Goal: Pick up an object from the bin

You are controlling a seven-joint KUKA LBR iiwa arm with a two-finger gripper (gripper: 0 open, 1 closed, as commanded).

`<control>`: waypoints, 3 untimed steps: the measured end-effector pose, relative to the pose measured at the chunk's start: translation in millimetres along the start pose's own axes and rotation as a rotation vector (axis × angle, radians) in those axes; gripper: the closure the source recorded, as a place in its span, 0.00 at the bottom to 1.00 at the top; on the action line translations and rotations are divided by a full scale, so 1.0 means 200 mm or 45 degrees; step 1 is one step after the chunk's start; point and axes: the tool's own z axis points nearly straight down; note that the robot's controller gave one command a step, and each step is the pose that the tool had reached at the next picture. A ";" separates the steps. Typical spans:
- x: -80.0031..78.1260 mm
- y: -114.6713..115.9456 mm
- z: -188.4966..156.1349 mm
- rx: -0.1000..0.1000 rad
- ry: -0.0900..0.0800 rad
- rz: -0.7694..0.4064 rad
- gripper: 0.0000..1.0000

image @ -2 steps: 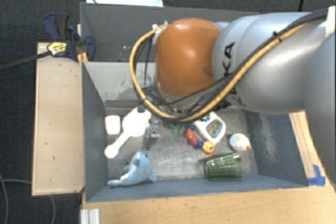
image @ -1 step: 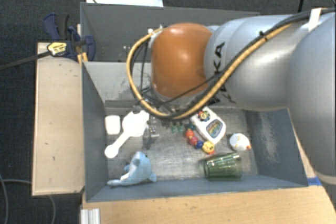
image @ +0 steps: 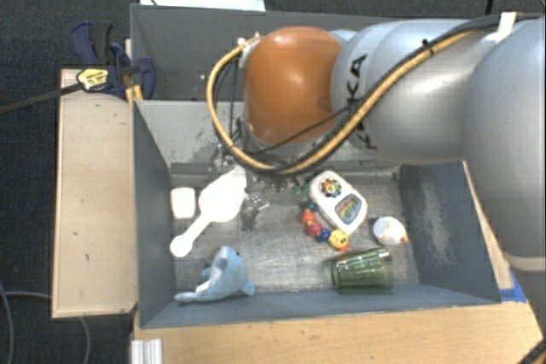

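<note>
Pincer (image: 251, 207) low in bin (image: 444, 209), touching or just beside white scoop (image: 209, 213); whether spread or pressed together, cannot tell.

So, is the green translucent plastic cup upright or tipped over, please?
Tipped: the green translucent plastic cup lies lengthwise on the bin floor.

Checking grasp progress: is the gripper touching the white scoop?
Cannot tell. In the camera view the gripper overlaps the right edge of the white scoop, but height above it is unclear.

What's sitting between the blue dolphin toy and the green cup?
Nothing: the camera view shows bare bin floor between the blue dolphin and the green cup.
</note>
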 end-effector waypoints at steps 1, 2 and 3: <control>-0.10 -0.08 0.14 0.000 -0.004 -0.075 0.00; -0.12 -0.04 0.34 0.000 -0.001 -0.521 0.00; -0.11 -0.04 0.45 -0.001 0.008 -0.630 1.00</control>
